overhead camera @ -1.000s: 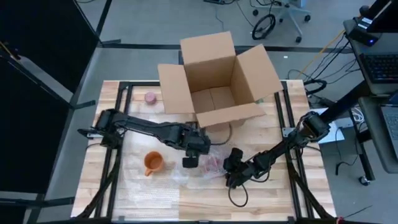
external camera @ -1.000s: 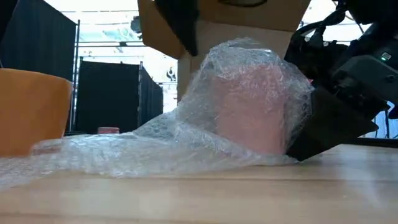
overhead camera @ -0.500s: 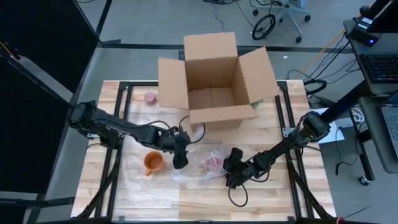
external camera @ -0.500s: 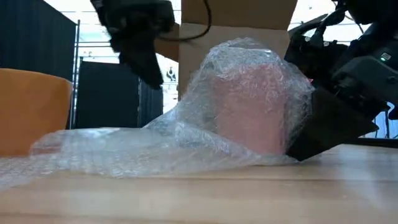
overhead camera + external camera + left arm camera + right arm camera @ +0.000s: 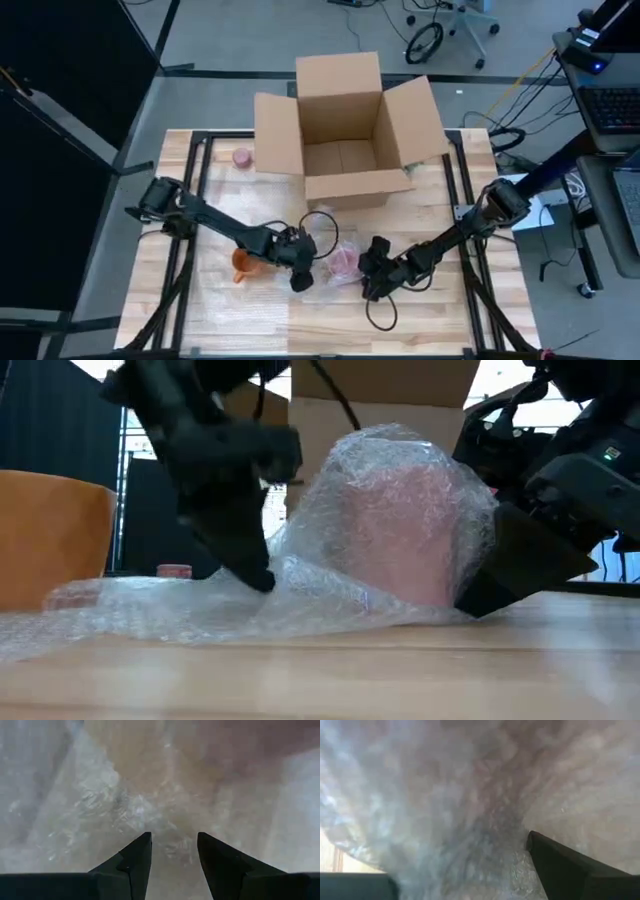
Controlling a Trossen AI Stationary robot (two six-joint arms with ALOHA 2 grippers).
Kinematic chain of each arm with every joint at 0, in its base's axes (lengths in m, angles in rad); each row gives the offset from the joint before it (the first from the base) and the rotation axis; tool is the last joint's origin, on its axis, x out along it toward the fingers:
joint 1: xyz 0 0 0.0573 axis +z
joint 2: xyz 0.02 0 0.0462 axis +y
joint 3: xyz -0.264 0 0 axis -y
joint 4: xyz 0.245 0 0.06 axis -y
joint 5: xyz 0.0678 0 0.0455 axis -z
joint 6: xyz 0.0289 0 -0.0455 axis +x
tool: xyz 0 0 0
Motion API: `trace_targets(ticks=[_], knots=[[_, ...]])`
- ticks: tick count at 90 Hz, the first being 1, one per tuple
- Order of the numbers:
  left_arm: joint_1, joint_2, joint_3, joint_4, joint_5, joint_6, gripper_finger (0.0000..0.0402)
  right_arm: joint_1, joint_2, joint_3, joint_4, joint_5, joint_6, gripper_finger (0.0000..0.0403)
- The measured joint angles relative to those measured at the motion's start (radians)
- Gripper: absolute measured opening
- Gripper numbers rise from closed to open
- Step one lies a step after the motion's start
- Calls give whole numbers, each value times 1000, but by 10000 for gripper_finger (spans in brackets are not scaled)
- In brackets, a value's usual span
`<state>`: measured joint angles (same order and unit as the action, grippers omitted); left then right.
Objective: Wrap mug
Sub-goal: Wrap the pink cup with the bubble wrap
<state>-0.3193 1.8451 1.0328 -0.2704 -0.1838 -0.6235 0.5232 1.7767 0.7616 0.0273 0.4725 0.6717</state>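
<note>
A pink mug [image 5: 343,262] stands on the table under a sheet of bubble wrap [image 5: 200,605], which covers it and trails toward the table's left. My right gripper [image 5: 370,272] is at the mug's right side, its fingers apart with wrap [image 5: 485,845] between them. My left gripper [image 5: 301,278] is open and points down onto the loose wrap just left of the mug, also shown in the low view [image 5: 255,575]. An orange mug [image 5: 243,264] stands bare on the wrap farther left. My left gripper sets its open fingertips [image 5: 262,582] from above on the loose, flat bubble wrap [image 5: 135,810] left of the pink mug; nothing is pinched between them. My right gripper comes level from the table's right, and the wrap over the mug's right side [image 5: 470,560] bunches between its fingers [image 5: 570,865]. Whether the mug's wall is also in the hold is hidden by the wrap.
An open cardboard box [image 5: 345,130] stands at the table's far middle, flaps spread. A small pink thing [image 5: 241,157] lies left of the box. A dark cable loops on the table in front of the box [image 5: 320,222] and near my right arm [image 5: 380,315].
My left gripper has gone from just in front of the box toward the table's left, then toward the near edge and down onto the wrap beside the pink mug. The box, skewed at first, now stands square. My right gripper has stayed at the mug.
</note>
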Motion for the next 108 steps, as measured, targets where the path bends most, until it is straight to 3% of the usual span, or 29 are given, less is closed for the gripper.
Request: trace_targets(ticks=[22, 44, 67, 108], knots=[[-9, 43, 5, 12, -16, -2, 136, 0, 0, 0, 0, 0, 0, 215], [-10, 35, 4, 3, -17, 5, 11, 0, 0, 0, 0, -1, 0, 215], [-17, -61, -1, -42, -2, 10, 2, 0, 0, 0, 0, 2, 1, 215], [-22, -269, 1, -33, -67, 90, 3, 0, 0, 0, 0, 0, 1, 215]])
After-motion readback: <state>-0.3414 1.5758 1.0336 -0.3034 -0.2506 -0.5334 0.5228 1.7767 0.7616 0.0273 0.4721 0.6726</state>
